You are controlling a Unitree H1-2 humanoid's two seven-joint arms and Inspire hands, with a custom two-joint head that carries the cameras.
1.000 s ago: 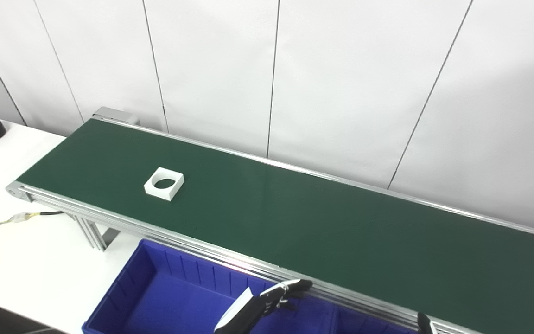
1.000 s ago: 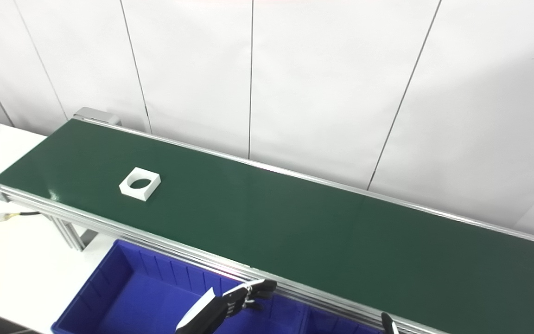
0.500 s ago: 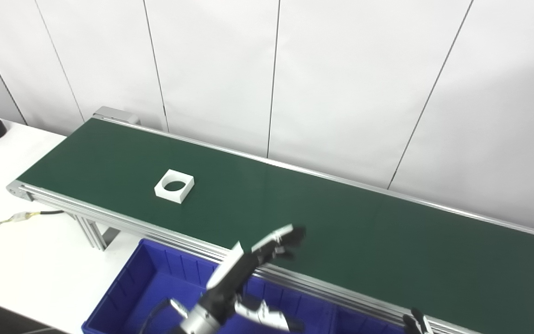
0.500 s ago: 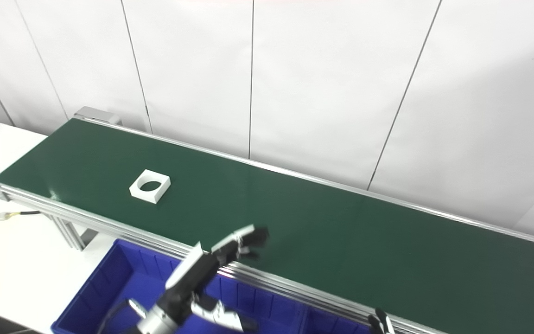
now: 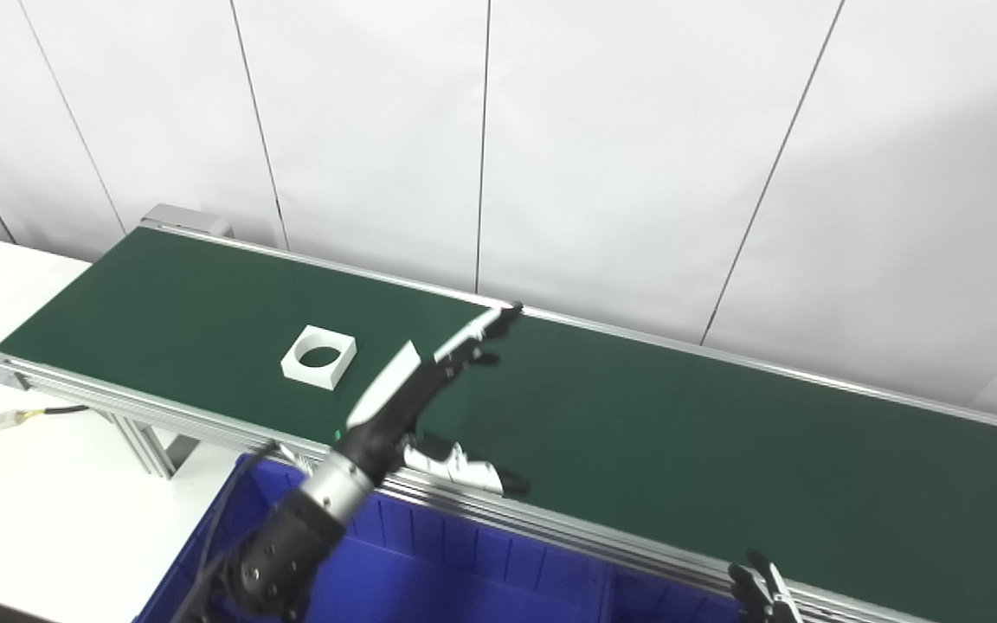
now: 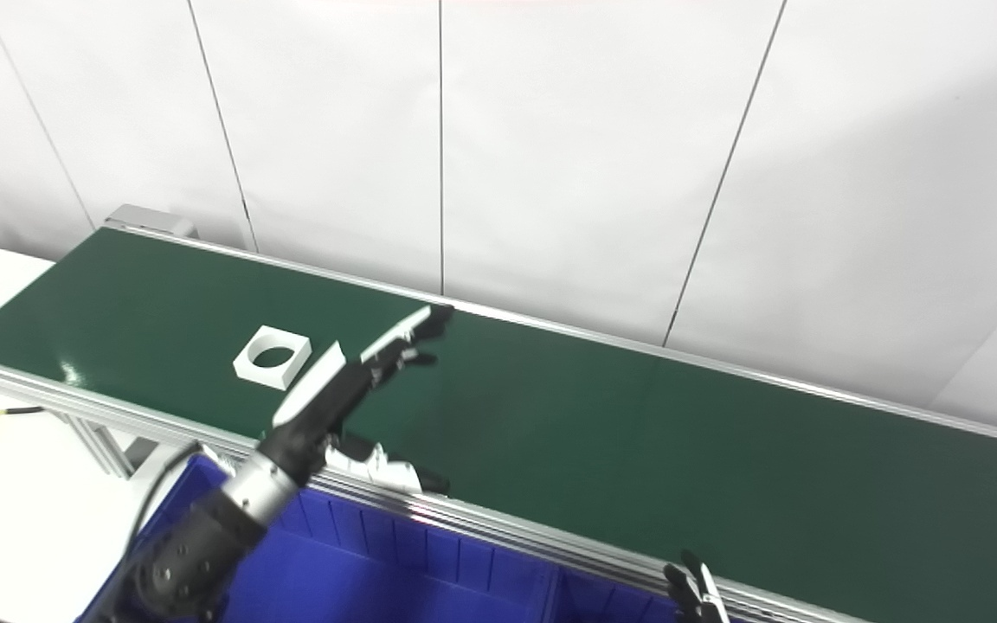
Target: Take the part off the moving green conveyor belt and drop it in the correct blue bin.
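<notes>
Both head cameras look down from the near side, across the blue bin [image 5: 464,571] to the green conveyor belt [image 5: 637,433] and the white panel wall [image 6: 550,156] behind. They sit side by side; the right eye view shows the same scene shifted slightly leftward.

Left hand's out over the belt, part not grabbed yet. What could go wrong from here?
1. The left hand is open above the green belt, just right of the white square part. On a moving belt, a late close may miss it.
2. A low sweep could knock the flat part instead of gripping it.
3. The blue bin sits below the near rail; an early release could land on the rail.
</notes>
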